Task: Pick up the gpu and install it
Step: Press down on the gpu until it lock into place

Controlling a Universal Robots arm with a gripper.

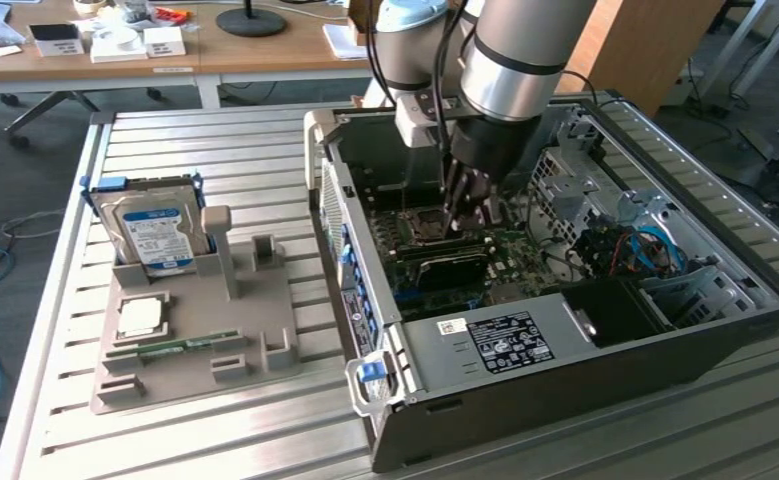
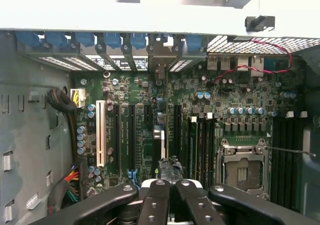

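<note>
My gripper reaches down into the open computer case, just above the motherboard. In the wrist view its black fingers are shut together. Their taped tips are above the gpu. The gpu stands edge-on among the expansion slots, in line with a rear bracket opening. I cannot tell whether the tips pinch the card, only rest on it, or do neither.
The empty CPU socket and memory slots lie beside the gripper. A long white slot is on the other side. On the slatted table stands a grey parts holder with a blue-labelled hard drive, a processor chip and a memory stick.
</note>
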